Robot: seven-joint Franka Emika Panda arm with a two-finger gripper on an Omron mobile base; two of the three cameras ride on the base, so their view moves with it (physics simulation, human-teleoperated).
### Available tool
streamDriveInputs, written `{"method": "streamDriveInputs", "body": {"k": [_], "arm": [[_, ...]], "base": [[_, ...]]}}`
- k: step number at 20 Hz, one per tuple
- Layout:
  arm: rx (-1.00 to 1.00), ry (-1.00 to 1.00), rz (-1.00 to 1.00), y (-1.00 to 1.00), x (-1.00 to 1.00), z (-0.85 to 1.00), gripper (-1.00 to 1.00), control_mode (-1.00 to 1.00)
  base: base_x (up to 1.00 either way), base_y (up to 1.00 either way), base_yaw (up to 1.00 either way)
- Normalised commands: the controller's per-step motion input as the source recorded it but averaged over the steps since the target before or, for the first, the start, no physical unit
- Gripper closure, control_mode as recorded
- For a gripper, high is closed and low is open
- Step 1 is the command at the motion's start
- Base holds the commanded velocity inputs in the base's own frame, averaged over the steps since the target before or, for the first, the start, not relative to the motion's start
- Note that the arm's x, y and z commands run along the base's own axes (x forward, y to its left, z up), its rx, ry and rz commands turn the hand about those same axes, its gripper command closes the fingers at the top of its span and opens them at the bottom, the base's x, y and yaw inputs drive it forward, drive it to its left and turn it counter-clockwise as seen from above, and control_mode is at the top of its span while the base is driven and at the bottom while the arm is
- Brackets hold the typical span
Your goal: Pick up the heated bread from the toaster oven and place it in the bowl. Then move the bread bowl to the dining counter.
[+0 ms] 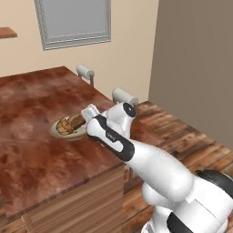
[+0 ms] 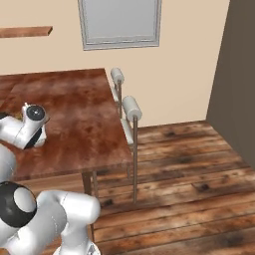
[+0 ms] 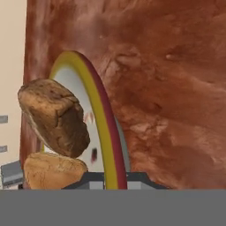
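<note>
The gripper [image 3: 115, 178] is clamped on the bowl's [image 3: 105, 132] rim; the bowl sits on the dining counter [image 1: 32, 113] holding the roll [image 3: 53, 172] and a darker bread chunk [image 3: 55, 117].

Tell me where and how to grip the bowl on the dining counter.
Grip the thin rim of the bowl on the side nearest the counter edge, one finger inside and one outside. It is shallow and plate-like, and two bread pieces fill its middle, so the rim is the only free part. The gripper is already shut on that rim edge-on, which seems the workable hold.

bowl [image 1: 68, 132] on dining counter [image 1: 36, 104]; both breads [image 3: 55, 117] in bowl
</note>
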Motion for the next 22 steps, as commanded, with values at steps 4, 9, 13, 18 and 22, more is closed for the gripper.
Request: {"method": "streamDriveInputs", "body": {"k": [4,9,13,18,22], "arm": [[-0.09,0.01,0.0,0.79,0.93,-0.34,1.0,-1.0],[-0.05,0.04,0.03,0.38,0.92,-0.48,1.0,-1.0],[-0.05,0.01,0.07,0.12,0.73,-0.56,1.0,-1.0],[-0.09,0.06,0.09,0.01,0.4,-0.49,1.0,-1.0],[-0.09,0.1,0.05,0.0,0.09,-0.37,1.0,-1.0]], "base": [[0.0,0.0,0.0],[0.0,0.0,0.0],[0.0,0.0,0.0],[0.0,0.0,0.0],[0.0,0.0,0.0]]}}
